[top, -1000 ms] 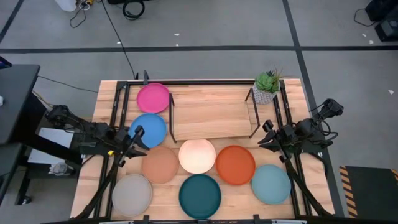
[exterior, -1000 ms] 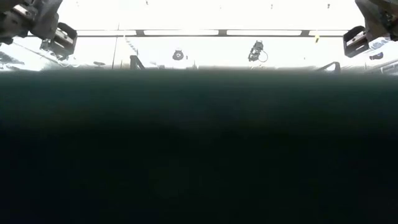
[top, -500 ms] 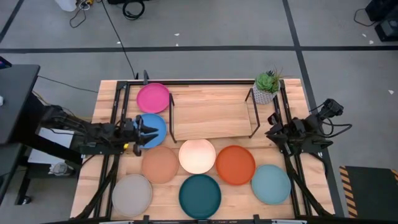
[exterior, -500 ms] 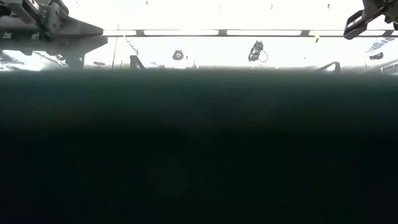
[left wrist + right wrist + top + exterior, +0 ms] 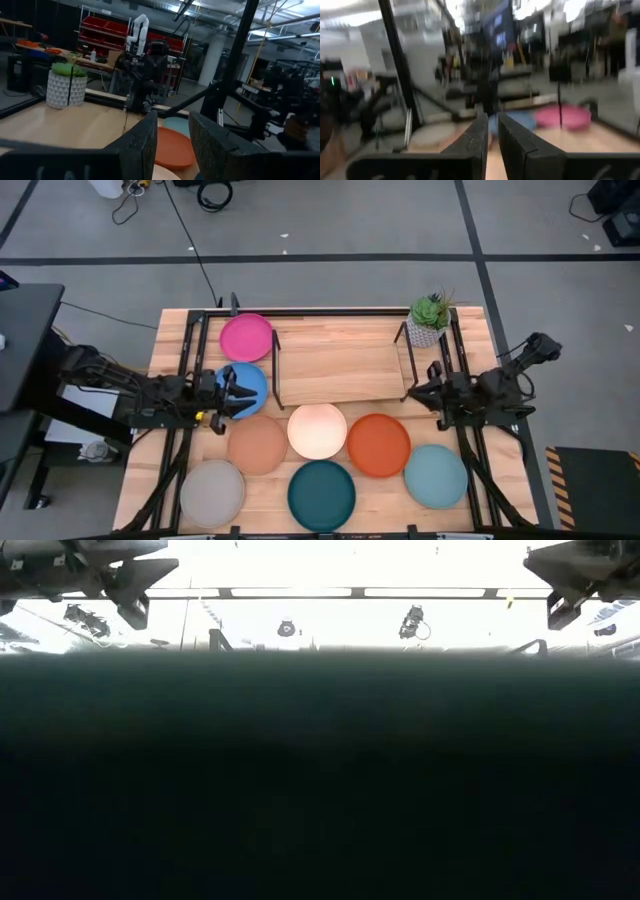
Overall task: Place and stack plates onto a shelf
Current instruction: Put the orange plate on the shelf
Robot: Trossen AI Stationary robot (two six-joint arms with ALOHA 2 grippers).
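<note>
My left gripper [image 5: 232, 394] hangs over the 9 o'clock side of the light wooden table [image 5: 330, 330], its fingers [image 5: 142, 145] spread with nothing between them, the tips above the near edge of the round matte blue plate [image 5: 246, 385]. My right gripper [image 5: 420, 392] hangs at the 3 o'clock side, just beside the right post of the low black-rod shelf with its light wood board [image 5: 340, 365]; its fingers [image 5: 476, 140] stand close together with only a narrow gap, and they pinch nothing. No plate is on the shelf yet. The magenta plate [image 5: 246, 337] lies at 10 o'clock, touching the blue one; the tan plate [image 5: 257, 445], cream plate [image 5: 317, 430] and orange plate [image 5: 378, 445] form a row at 6 o'clock below the shelf, and the grey plate [image 5: 212, 491], dark teal plate [image 5: 321, 494] and pale blue plate [image 5: 435, 476] lie along the near edge. A small potted green plant [image 5: 428, 318] stands at 1 o'clock, clear of the work. I judge the plates stiff, light and smooth, likely to slide when nudged and to chip if dropped; the shallow rim is the only hold, so one finger must go under the lip and one over it. Both forearms reach inward, nearly level, wrists pointing toward the table's centre.
</note>
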